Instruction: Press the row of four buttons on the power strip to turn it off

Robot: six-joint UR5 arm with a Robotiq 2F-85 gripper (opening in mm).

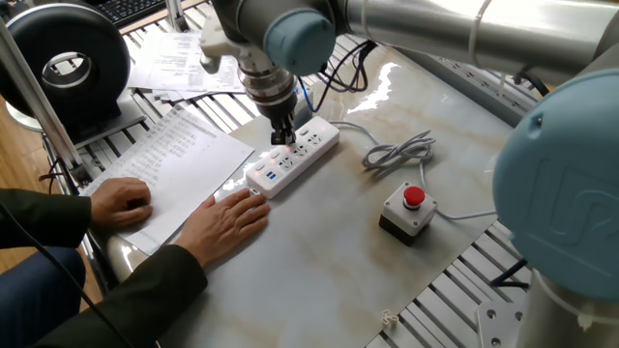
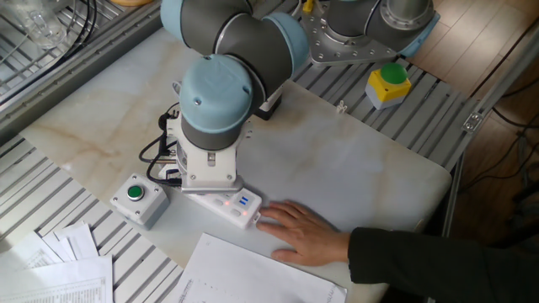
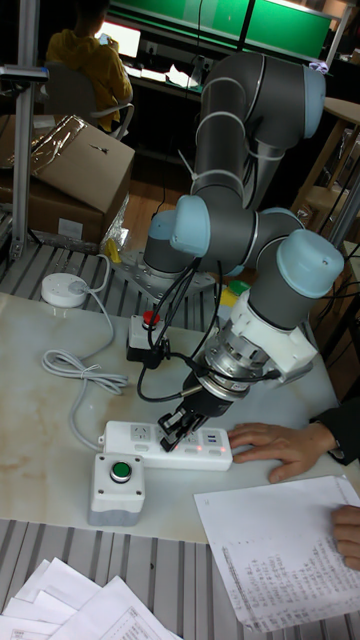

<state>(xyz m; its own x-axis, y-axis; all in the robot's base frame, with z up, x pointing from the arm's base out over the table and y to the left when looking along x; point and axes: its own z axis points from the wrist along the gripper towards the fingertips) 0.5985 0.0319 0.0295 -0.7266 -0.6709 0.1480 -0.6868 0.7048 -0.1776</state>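
Observation:
The long white power strip (image 1: 308, 149) lies at an angle on the marble table, blue USB ports facing a person's hand (image 1: 230, 218). Its row of buttons (image 1: 278, 158) runs along the long edge nearest the papers; reddish marks glow there in the tall view (image 3: 204, 450). My gripper (image 1: 282, 139) points straight down with its dark fingers shut into one narrow tip that rests on the button row. In the tall view my gripper (image 3: 178, 428) sits on the power strip (image 3: 135, 438). In the other fixed view the arm's wrist hides most of the power strip (image 2: 242, 204).
The person's hand (image 3: 281, 443) holds the strip's USB end, the other hand (image 1: 118, 202) lies on papers (image 1: 179, 155). A red mushroom button box (image 1: 410, 211), a coiled white cord (image 1: 397, 150), a green button box (image 3: 119, 486) and a round socket puck (image 3: 64, 290) stand around.

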